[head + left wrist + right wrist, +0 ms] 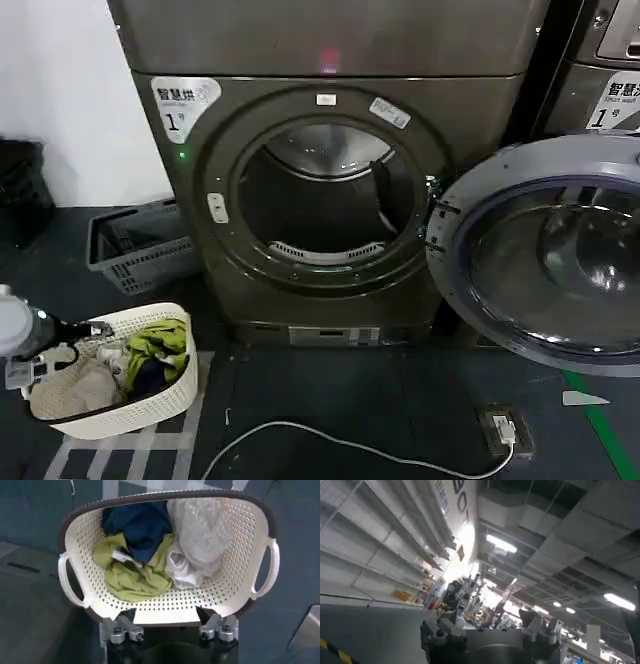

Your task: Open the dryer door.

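Note:
The dryer door (pixel 560 250) stands swung wide open to the right of the machine, its grey inner face and bowl-shaped window turned toward me. The round drum opening (pixel 325 190) is exposed and dark inside. My left gripper (pixel 97 328) hovers low on the left over a white laundry basket (pixel 150 408), far from the door. In the left wrist view that gripper (pixel 166 619) is open, its fingers straddling the near rim of the basket (pixel 225 580) without touching it. My right gripper (pixel 487 627) points up at a ceiling, open with nothing in it.
The basket holds green, blue and white clothes (pixel 135 570). A grey crate (pixel 135 245) sits against the dryer's left side. A white cable (pixel 330 440) runs across the floor to a socket block (pixel 500 428). A second machine (pixel 600 80) stands at the right.

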Robot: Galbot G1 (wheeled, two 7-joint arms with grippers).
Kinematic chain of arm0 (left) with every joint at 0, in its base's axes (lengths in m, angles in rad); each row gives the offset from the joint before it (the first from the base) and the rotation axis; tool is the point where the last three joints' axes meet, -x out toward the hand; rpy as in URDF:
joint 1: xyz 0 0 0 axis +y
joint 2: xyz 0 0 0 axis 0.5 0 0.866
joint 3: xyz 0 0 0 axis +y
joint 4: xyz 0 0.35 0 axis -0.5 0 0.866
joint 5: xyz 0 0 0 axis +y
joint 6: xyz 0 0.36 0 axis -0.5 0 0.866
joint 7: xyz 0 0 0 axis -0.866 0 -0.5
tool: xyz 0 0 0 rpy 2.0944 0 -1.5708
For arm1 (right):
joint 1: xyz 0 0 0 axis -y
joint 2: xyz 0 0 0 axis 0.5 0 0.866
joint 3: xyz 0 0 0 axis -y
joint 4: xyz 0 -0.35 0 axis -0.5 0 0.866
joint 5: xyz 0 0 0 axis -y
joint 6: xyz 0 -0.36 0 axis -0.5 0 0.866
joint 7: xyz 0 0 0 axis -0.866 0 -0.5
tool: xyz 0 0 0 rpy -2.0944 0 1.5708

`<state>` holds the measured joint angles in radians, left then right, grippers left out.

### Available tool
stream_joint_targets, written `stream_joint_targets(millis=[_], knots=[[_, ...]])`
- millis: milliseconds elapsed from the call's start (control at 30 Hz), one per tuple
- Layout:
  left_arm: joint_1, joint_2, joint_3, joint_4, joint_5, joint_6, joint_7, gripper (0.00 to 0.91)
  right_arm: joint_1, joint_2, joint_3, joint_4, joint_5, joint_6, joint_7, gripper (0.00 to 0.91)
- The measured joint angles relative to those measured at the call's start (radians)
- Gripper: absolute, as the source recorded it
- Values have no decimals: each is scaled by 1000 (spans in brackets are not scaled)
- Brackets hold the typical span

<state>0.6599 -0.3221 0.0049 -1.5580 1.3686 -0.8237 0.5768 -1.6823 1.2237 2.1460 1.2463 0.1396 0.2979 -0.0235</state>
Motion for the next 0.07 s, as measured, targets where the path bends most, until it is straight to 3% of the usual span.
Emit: stream_joint_targets(millis=[67], knots=[[0, -2, 0, 6, 4, 0, 0, 907, 0, 0, 0, 0, 0, 0, 0, 907]])
